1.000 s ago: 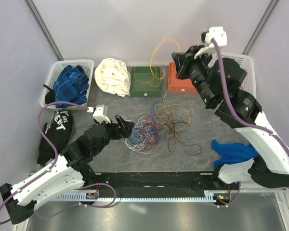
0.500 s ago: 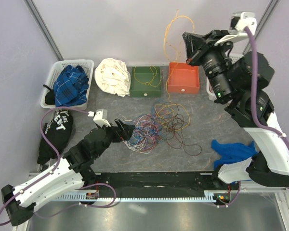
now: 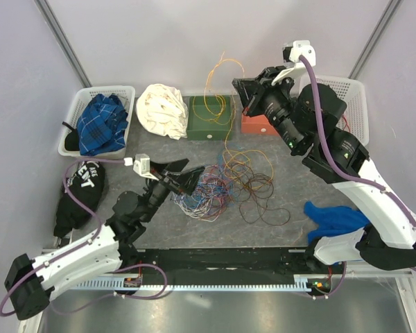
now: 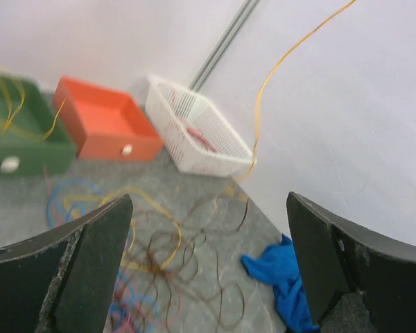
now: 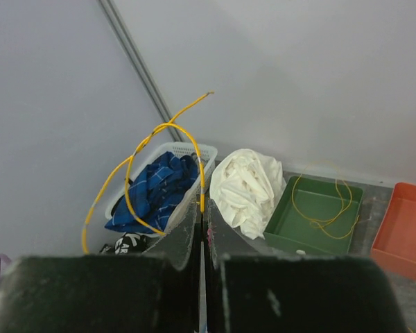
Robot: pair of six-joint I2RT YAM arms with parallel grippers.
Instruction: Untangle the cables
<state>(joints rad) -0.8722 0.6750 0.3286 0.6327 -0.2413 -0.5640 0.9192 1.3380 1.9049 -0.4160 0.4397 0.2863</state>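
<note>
Where the grey table point(image 3: 295, 173) meets the pale back wall point(image 3: 194, 35), containers crowd the far edge. There is a white basket point(image 3: 109, 89) holding a blue plaid cloth point(image 3: 100, 121), then a crumpled white cloth point(image 3: 163, 111), a green tray point(image 3: 209, 130) and an orange tray point(image 3: 260, 126) (partly hidden behind the right arm). A second white basket point(image 3: 357, 104) sits in the far right corner. A black bag point(image 3: 80, 191) lies along the left edge, and a blue cloth point(image 3: 336, 216) lies near the right arm's base. Bare surface shows between the trays and the middle of the table, and along the near edge.

The cable tangle point(image 3: 211, 193), a heap of thin multicoloured wires, lies mid-table, with brown loops spreading to its right. Pale walls close in the back and both sides, with a metal post in each corner.

The right gripper point(image 5: 202, 232) is raised above the far side of the table, its fingers pressed together on a yellow cable point(image 5: 168, 126). That cable curls up in loops above the fingertips, and a strand drops toward the tangle. The left gripper point(image 3: 188, 175) is raised over the tangle's left edge. Its fingers point(image 4: 69, 270) are spread wide, with table and cables visible through the gap.
</note>
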